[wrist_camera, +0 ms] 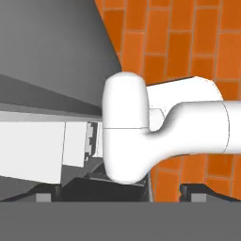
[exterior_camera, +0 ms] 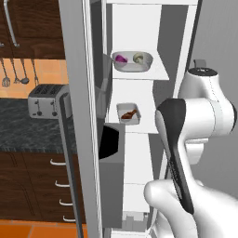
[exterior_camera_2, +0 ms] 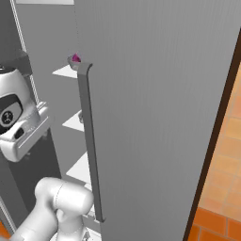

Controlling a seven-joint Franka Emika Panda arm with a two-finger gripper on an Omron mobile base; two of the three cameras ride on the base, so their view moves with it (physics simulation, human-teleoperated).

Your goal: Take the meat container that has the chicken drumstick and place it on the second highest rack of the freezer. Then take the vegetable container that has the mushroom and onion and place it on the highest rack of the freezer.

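**Both containers sit on the freezer shelves, gripper wide and empty**

Here is the freezer [exterior_camera: 139, 28], door swung open, white inside on show in the left base view. Up on the highest rack [exterior_camera: 160, 72] sits the metal vegetable container [exterior_camera: 132, 65], and in it the purple onion [exterior_camera: 121, 58] on the left and the pale mushroom [exterior_camera: 138, 57] on the right, side by side. One shelf down, on the second highest rack [exterior_camera: 146, 123], there is the smaller meat container [exterior_camera: 128, 113], with the reddish-brown chicken drumstick [exterior_camera: 129, 114] lying inside it.

The white arm [exterior_camera: 204, 107] is folded up to the right of the shelves, well apart from both containers. From the right base view the big grey freezer door [exterior_camera_2: 160, 103] takes most of the frame, its long vertical door handle [exterior_camera_2: 89, 141] running down the left part of it, and a sliver of the onion [exterior_camera_2: 75, 58] peeks out just above the handle's top.

In the hand view, the gripper [wrist_camera: 122, 195] points down toward the orange brick floor [wrist_camera: 188, 42]. Its two dark fingertips [wrist_camera: 197, 194] stand far apart at the bottom edge, spread as wide as they go, and nothing sits between them.

Off to the left, a toaster [exterior_camera: 46, 100] stands on the dark kitchen counter [exterior_camera: 28, 132].
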